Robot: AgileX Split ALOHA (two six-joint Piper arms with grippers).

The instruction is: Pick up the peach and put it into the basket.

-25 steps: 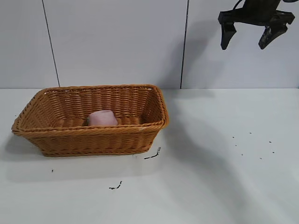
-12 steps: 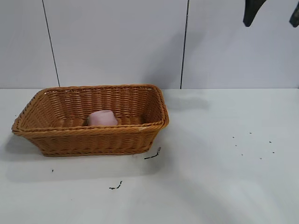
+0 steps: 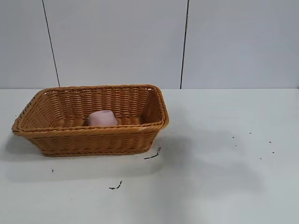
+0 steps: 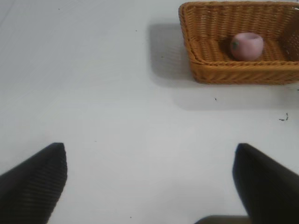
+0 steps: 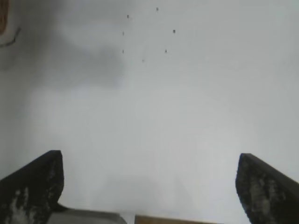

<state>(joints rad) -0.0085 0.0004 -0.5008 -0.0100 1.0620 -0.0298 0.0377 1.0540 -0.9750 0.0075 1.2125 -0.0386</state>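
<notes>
The pale pink peach (image 3: 102, 118) lies inside the orange-brown wicker basket (image 3: 93, 140) at the table's left. Both show in the left wrist view, the peach (image 4: 247, 45) with its green stem visible, in the basket (image 4: 233, 74). My left gripper (image 4: 149, 161) is open and empty, high above bare table, well away from the basket. My right gripper (image 5: 149, 168) is open and empty above bare table on the right side. Neither gripper shows in the exterior view.
Small dark scraps lie on the white table (image 3: 219, 186) in front of the basket (image 3: 153, 154) (image 3: 116, 186), and specks dot the right side (image 3: 261, 144). A grey panelled wall stands behind.
My right gripper has risen out of the top right of the exterior view. The peach and basket have not moved.
</notes>
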